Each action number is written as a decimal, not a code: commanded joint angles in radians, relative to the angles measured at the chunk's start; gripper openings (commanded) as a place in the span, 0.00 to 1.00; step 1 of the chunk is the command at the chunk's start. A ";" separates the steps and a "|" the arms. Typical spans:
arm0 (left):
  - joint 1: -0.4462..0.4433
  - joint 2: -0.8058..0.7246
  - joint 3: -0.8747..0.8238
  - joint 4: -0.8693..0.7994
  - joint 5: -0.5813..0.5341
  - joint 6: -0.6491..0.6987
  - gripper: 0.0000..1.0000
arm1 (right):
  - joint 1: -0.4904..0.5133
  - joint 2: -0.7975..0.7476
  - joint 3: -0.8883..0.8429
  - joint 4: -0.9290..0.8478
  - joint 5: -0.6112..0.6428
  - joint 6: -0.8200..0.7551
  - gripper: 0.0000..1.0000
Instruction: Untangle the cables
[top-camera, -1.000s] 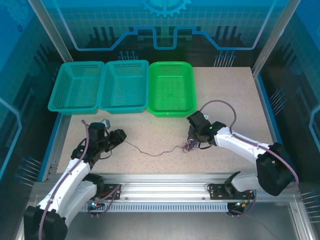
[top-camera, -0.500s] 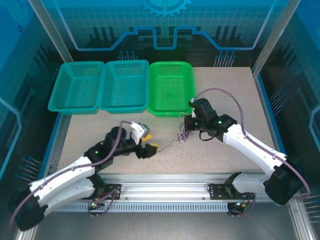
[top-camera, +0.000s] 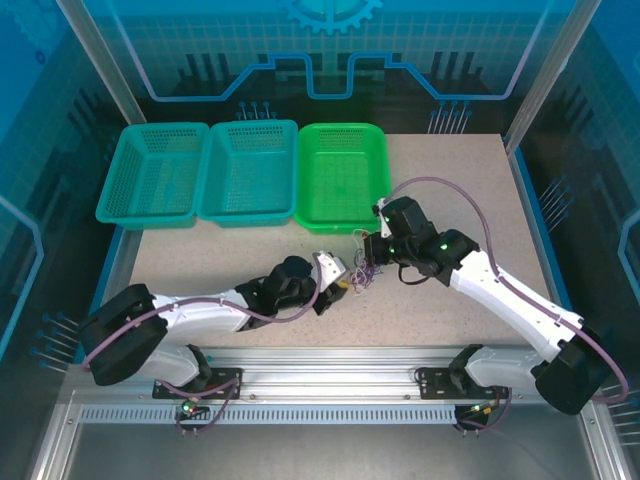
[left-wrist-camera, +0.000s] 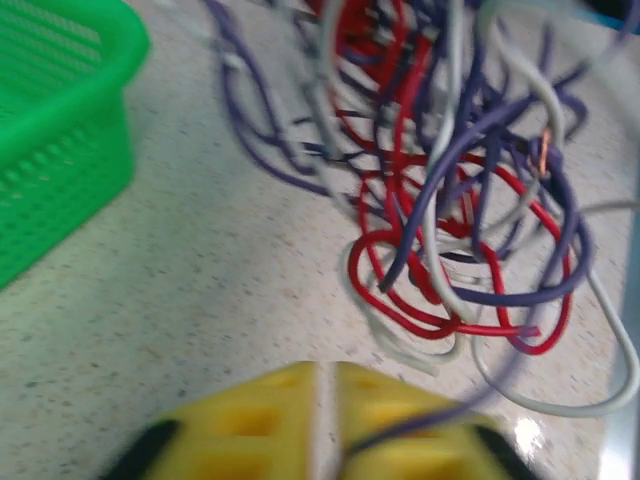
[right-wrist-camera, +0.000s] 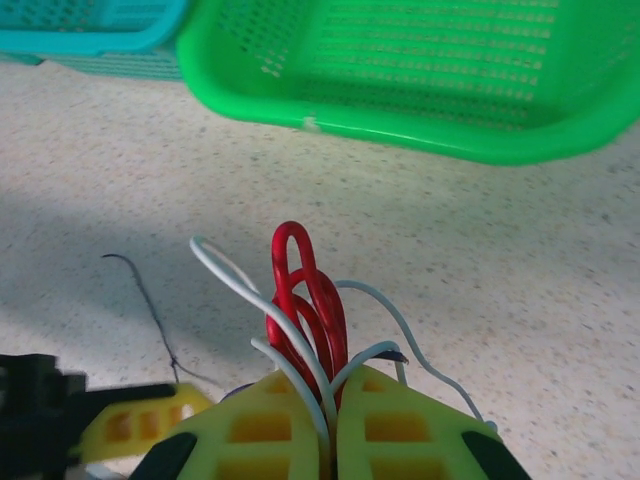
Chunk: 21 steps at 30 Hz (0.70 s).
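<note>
The left arm (top-camera: 200, 312) and the right arm (top-camera: 500, 290) share one build: smooth white shells over the long links and bulky black housings at the joints and shoulders. Purple-grey hoses (top-camera: 440, 183) run along both arms, thin and round. A small green light (top-camera: 437, 243) glows on the right arm's black wrist housing. The left gripper (left-wrist-camera: 318, 425) and the right gripper (right-wrist-camera: 333, 440) each carry two bright yellow fingers (right-wrist-camera: 260, 425), blocky and moulded with shallow rectangular pockets in their faces, and each pair is set in black mounts at its outer edges.
</note>
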 joint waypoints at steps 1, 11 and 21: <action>0.001 -0.052 0.001 0.054 -0.180 -0.057 0.00 | -0.066 -0.065 -0.041 -0.079 0.137 0.114 0.00; 0.213 -0.383 -0.114 -0.082 -0.049 -0.300 0.00 | -0.270 -0.345 -0.507 -0.005 0.158 0.405 0.05; 0.212 -0.277 -0.072 -0.037 0.008 -0.331 0.00 | -0.138 -0.258 -0.369 0.006 0.107 0.186 0.61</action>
